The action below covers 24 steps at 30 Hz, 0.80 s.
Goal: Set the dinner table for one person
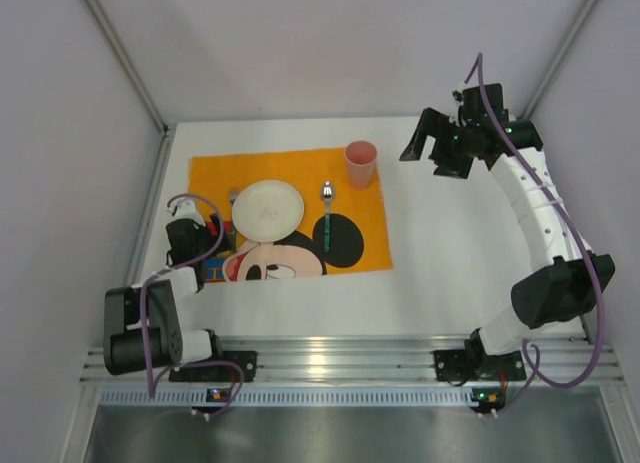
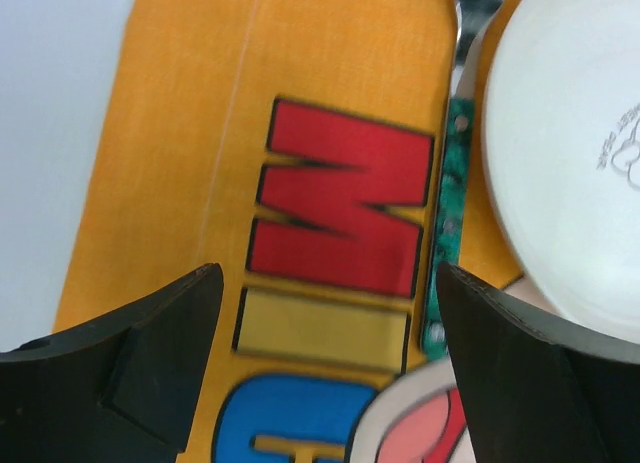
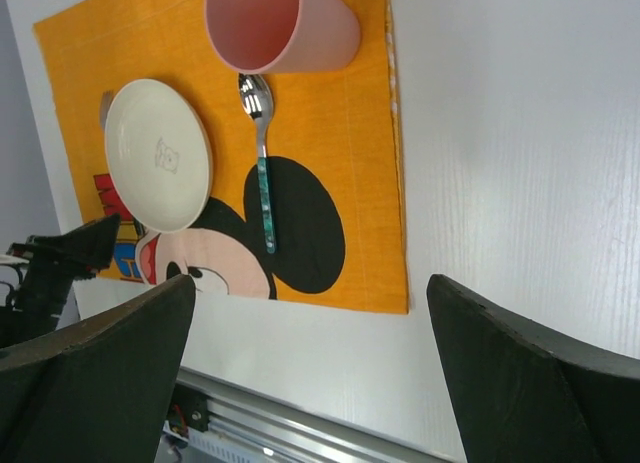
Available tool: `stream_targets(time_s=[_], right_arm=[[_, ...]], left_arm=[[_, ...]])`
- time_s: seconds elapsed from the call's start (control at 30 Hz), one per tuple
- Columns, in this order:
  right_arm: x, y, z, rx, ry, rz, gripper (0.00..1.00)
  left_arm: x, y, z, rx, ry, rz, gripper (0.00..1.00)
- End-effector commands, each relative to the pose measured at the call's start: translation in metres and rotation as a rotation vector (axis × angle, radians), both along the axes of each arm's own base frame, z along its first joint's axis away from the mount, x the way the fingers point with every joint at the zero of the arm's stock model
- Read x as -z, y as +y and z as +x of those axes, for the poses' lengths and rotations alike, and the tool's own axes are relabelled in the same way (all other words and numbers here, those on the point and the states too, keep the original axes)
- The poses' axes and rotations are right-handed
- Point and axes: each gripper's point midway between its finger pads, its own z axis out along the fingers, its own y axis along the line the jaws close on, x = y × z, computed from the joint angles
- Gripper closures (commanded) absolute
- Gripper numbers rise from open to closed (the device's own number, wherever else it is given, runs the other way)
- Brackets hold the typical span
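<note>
- My left tool (image 2: 330, 283) stands wide with nothing between its fingers, low over the red letters of the orange placemat (image 2: 180, 133).
- Its wrist view shows a green handle (image 2: 445, 223), just beside the white plate (image 2: 570, 153) at the plate's 9 o'clock.
- My right tool (image 3: 312, 293) is wide and empty too, raised high.
- Its wrist view adds the spoon (image 3: 262, 153) at the plate's 3 o'clock and the pink cup (image 3: 275, 28) at 1 o'clock.
- The top view shows the white table (image 1: 450, 283) under everything, with its rail (image 1: 340, 358) at 6 o'clock.

An orange placemat (image 1: 300, 168) is laid on the white bench (image 1: 460, 253), nearer its left edge; an aluminium rail (image 1: 340, 358) is fitted along the near edge.
</note>
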Motion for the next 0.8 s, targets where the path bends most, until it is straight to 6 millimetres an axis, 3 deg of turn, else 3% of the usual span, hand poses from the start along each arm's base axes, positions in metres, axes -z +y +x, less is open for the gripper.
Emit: stream_targets(time_s=[0.0,0.03,0.07,0.1,0.13,0.2,0.3,0.37,0.4,0.47,0.5,0.53,0.6,0.63,0.7,0.77], right_arm=[[-0.004,0.002,-0.004,-0.029,-0.025,0.009,0.0],[-0.002,0.002,-0.005,-0.034,-0.023,0.007,0.0],[0.0,0.003,-0.006,-0.035,-0.023,0.002,0.0],[0.004,0.003,-0.009,-0.041,-0.013,-0.005,0.0],[0.003,0.002,-0.011,-0.043,-0.022,-0.007,0.0],[0.006,0.0,-0.014,-0.039,-0.029,-0.032,0.0],[0.003,0.003,-0.017,-0.055,-0.056,-0.019,0.0],[-0.007,0.007,-0.019,-0.059,-0.092,0.01,0.0],[-0.007,0.007,-0.019,-0.057,-0.102,0.016,0.0],[-0.031,0.007,-0.015,-0.04,-0.204,0.045,0.0],[-0.031,0.008,-0.017,-0.039,-0.223,0.058,0.0],[-0.059,0.011,-0.014,-0.044,-0.354,0.095,0.0],[-0.062,0.008,-0.016,-0.013,-0.402,0.115,0.0],[-0.08,0.005,-0.018,0.003,-0.482,0.131,0.0],[-0.073,0.002,-0.017,0.041,-0.486,0.149,0.0],[-0.077,0.001,-0.018,0.056,-0.517,0.158,0.0]], left_arm=[[-0.053,-0.003,0.065,0.106,-0.313,0.059,0.1],[-0.06,-0.006,0.076,0.122,-0.368,0.042,0.14],[-0.045,-0.009,0.08,0.121,-0.333,-0.003,0.16],[-0.048,-0.022,0.088,0.168,-0.342,0.026,0.15],[-0.035,-0.022,0.091,0.182,-0.301,0.068,0.15],[-0.033,-0.051,0.102,0.288,-0.262,0.105,0.16],[-0.029,-0.047,0.097,0.268,-0.257,0.139,0.1],[-0.041,-0.043,0.097,0.231,-0.309,0.187,0.03],[-0.034,-0.044,0.087,0.22,-0.304,0.202,0.01],[-0.03,-0.046,0.07,0.186,-0.36,0.228,0.02],[-0.043,-0.04,0.069,0.148,-0.437,0.234,0.02],[-0.042,-0.04,0.07,0.142,-0.411,0.218,0.02],[-0.04,-0.038,0.078,0.132,-0.386,0.218,0.02],[-0.04,-0.038,0.076,0.134,-0.397,0.224,0.01],[-0.04,-0.037,0.075,0.134,-0.403,0.229,0.02],[-0.041,-0.038,0.074,0.134,-0.405,0.226,0.01]])
